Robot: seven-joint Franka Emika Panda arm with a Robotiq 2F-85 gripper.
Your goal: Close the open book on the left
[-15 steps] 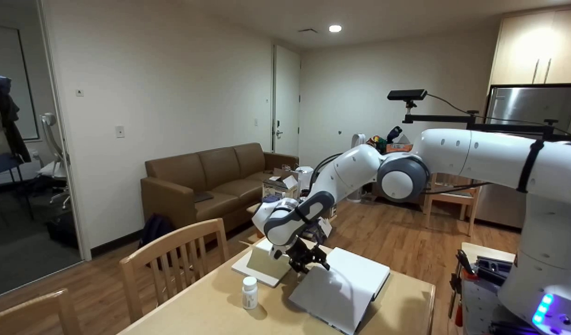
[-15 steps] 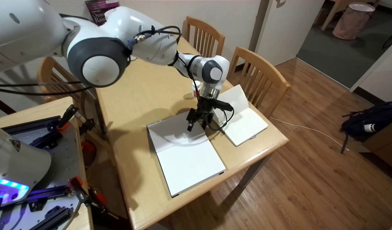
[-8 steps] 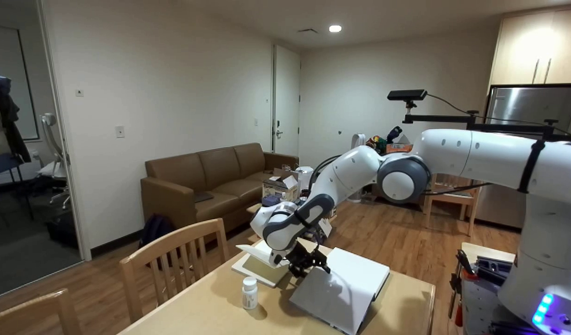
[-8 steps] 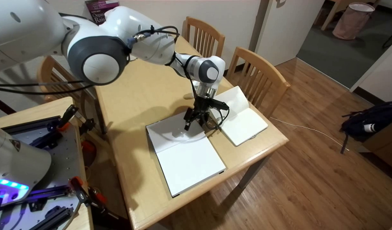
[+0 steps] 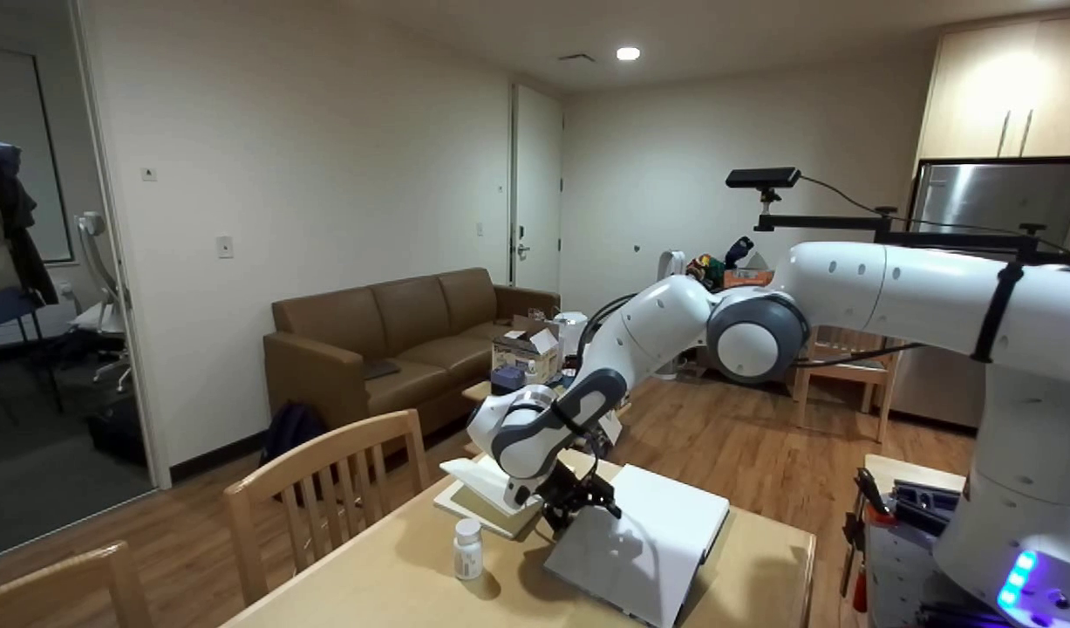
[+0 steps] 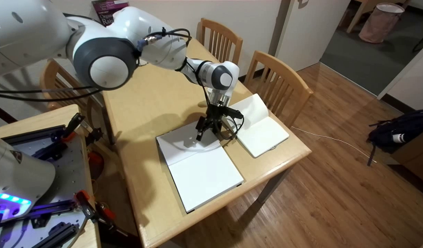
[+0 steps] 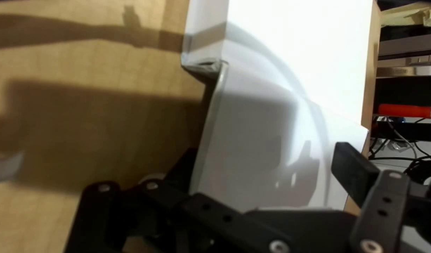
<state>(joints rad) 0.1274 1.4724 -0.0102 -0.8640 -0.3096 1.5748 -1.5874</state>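
Status: jaws spread wide, angled down at the big book (image 6: 204,179). Wrist view puts the two sides well apart, with the book's thin half showing between them. Its near end is hidden behind the jaws, so can't tell if they touch it.

Big book lies open on the table (image 6: 170,89), right below and beside the jaws, plain white pages up. Thin half is the part under the jaws and slants against the thick page stack. Thick stack extends away from the jaws past the fold. Can't tell how high the thin half's outer edge sits. Shadows fall across both halves.

Small cream book (image 6: 264,136): just beside the jaws, apart from the big book, also open, one side tilted up next to the arm (image 5: 657,318). Touching or not, can't tell.

White bottle (image 5: 468,554): upright, near the jaws, apart from both books.

Wooden chair (image 6: 283,66): past the small cream book, seen from the jaws.

Well apart from the jaws: brown sofa (image 5: 421,318), plus dark backpack (image 6: 397,132) down on the floor (image 6: 335,182).
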